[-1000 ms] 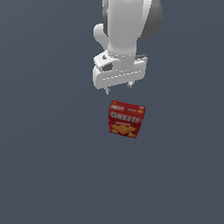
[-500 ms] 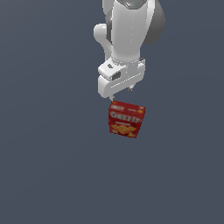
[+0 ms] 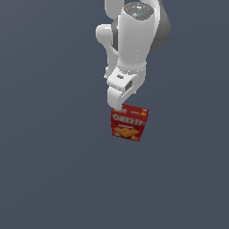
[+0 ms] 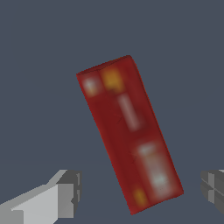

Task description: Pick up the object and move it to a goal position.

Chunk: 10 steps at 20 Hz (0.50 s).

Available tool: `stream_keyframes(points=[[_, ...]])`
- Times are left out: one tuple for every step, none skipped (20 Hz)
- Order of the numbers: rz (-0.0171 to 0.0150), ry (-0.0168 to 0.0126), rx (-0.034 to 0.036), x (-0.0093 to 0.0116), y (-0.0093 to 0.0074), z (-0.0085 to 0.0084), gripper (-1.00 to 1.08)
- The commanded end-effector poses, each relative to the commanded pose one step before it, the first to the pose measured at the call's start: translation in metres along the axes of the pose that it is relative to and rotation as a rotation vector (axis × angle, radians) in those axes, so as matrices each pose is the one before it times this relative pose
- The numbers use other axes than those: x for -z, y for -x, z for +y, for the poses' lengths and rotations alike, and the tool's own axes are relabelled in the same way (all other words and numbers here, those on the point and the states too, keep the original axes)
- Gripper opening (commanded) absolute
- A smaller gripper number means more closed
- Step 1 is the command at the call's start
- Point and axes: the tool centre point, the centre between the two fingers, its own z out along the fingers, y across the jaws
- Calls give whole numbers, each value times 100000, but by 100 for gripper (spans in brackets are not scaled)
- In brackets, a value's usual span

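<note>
I am hovering my gripper, jaws spread wide and gripping nothing, directly above the cracker box standing on the worktop; its narrow top's long axis is lying skewed between my fingers.

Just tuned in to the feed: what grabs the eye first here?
The red cracker box stands out against the bare grey floor, upright near the middle of the exterior view with its lettered front facing the camera. Right above it hangs the big white arm, its gripper almost at the box's top edge on the exterior view's left. In the wrist view the box's narrow top lies skewed between the two wide-apart fingers, neither touching it.
</note>
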Motion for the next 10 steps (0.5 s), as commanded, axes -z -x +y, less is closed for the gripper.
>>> stream_keyframes(points=[[228, 104, 7115, -383, -426, 51, 100], [87, 39, 2777, -153, -165, 29, 100], [87, 40, 2749, -152, -162, 32, 100], [83, 39, 2631, -147, -155, 34, 100], [79, 38, 2488, -139, -145, 35, 100], [75, 37, 2346, -132, -136, 36, 100], [71, 36, 2203, -124, -127, 36, 100], [67, 34, 2061, -117, -118, 35, 100], [62, 33, 1919, -109, -109, 35, 100], [58, 31, 1776, -101, -100, 34, 100]])
